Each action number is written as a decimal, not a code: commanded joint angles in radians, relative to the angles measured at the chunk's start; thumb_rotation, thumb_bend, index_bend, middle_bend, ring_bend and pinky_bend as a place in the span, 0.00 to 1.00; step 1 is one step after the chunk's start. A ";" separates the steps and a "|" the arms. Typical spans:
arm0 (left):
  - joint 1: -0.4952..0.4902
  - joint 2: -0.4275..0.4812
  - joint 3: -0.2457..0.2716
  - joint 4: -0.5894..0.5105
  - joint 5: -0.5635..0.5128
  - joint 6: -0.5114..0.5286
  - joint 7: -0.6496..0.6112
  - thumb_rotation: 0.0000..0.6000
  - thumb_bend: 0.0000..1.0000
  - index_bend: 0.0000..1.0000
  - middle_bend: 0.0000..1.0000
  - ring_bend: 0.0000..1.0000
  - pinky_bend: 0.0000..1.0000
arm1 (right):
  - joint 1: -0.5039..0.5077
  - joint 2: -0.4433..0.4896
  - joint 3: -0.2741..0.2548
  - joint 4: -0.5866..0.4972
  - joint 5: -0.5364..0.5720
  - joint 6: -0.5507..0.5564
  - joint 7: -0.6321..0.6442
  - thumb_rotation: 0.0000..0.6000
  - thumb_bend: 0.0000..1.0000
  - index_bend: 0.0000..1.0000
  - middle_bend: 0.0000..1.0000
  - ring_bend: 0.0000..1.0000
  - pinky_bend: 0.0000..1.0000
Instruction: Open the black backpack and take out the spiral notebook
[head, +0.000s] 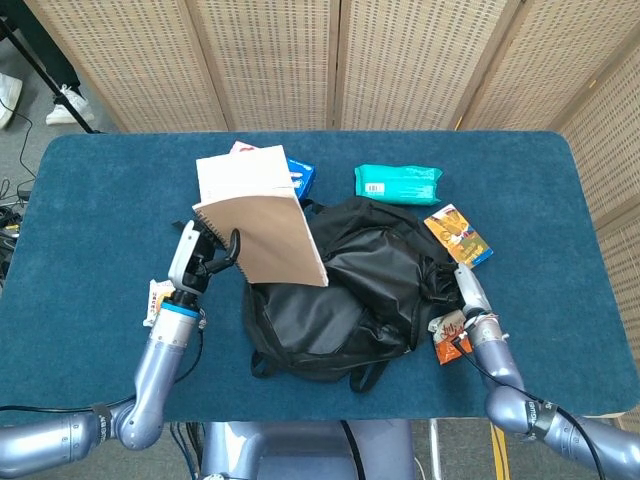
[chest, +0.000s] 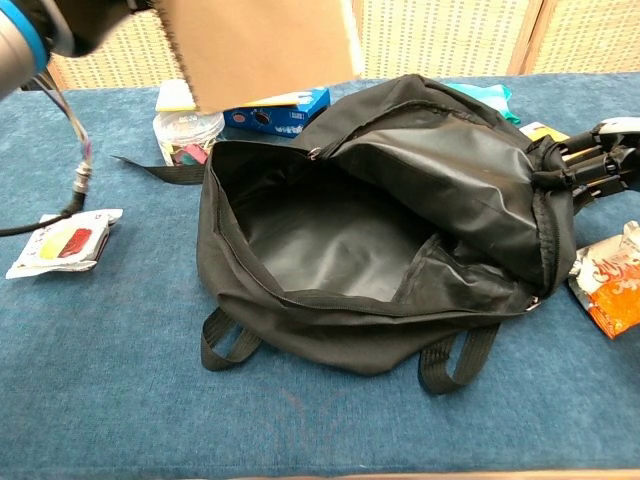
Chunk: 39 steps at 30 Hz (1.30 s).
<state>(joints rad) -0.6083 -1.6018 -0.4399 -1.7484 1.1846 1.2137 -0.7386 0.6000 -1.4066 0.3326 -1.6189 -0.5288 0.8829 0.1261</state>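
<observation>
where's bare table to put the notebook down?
Bare patches: the far left corner of the table, the near left edge in front of the snack packet, and the far right beyond the teal pack. Crowded: behind the backpack (notepad, blue box, jar) and by the right robot hand, near the orange wrapper.
</observation>
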 joint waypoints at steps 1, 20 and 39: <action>0.029 0.024 0.027 0.094 0.092 0.084 0.088 1.00 0.59 0.75 0.65 0.49 0.56 | -0.002 0.001 0.001 -0.003 -0.002 -0.002 0.000 1.00 0.65 0.66 0.64 0.53 0.51; 0.138 0.333 0.118 0.295 -0.116 -0.239 0.072 1.00 0.57 0.75 0.65 0.49 0.56 | 0.000 -0.022 -0.016 0.000 -0.019 -0.023 -0.014 1.00 0.65 0.66 0.64 0.53 0.51; 0.131 0.230 0.060 0.391 -0.201 -0.059 0.285 1.00 0.15 0.00 0.00 0.00 0.00 | -0.046 0.020 -0.075 -0.027 -0.282 -0.047 0.002 1.00 0.37 0.59 0.47 0.42 0.48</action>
<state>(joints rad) -0.4847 -1.3411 -0.3629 -1.3776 0.9590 1.0915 -0.4924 0.5743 -1.4090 0.2836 -1.6367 -0.6980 0.8506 0.1131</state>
